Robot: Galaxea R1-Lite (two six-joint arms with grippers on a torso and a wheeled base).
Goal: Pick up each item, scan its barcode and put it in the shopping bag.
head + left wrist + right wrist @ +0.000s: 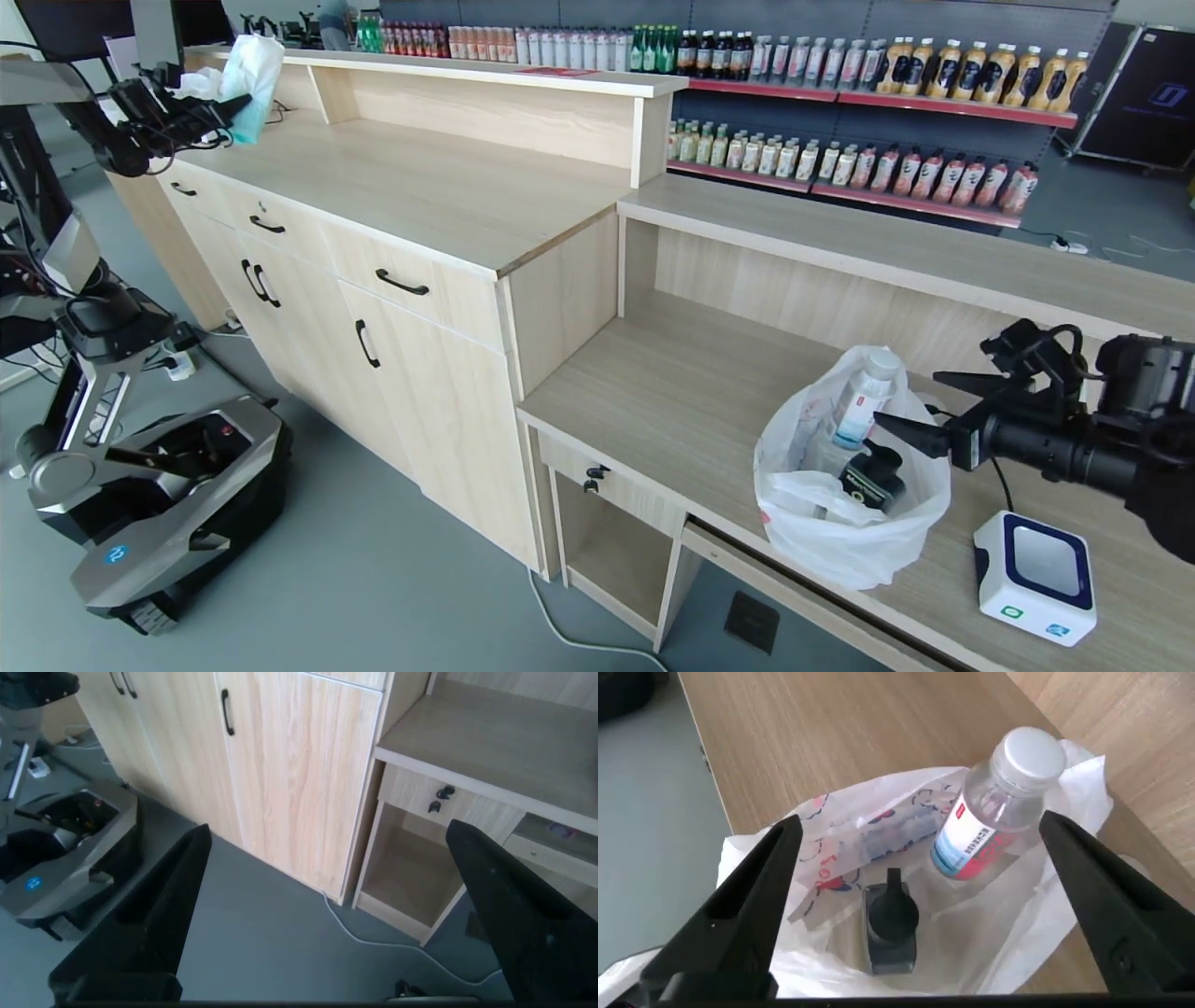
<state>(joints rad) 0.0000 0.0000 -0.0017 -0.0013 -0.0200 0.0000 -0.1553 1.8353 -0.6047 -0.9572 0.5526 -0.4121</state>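
Observation:
A white plastic shopping bag (845, 537) stands on the low wooden counter (672, 392). Inside it a clear bottle (864, 397) with a white cap leans upright beside a black item (873, 476). My right gripper (907, 399) hovers open just right of the bag's mouth, holding nothing. From the right wrist, the right gripper (920, 905) is spread above the bag (747, 859), with the bottle (999, 803), the black item (892, 924) and a clear printed packet (878, 840) below. My left gripper (322, 915) hangs open and empty over the grey floor, in front of the cabinet.
A white and blue barcode scanner (1034, 576) sits on the counter right of the bag. A taller cabinet (392, 308) with drawers stands to the left. Another robot (140, 504) is parked on the floor at far left. Drink shelves (840, 159) line the back.

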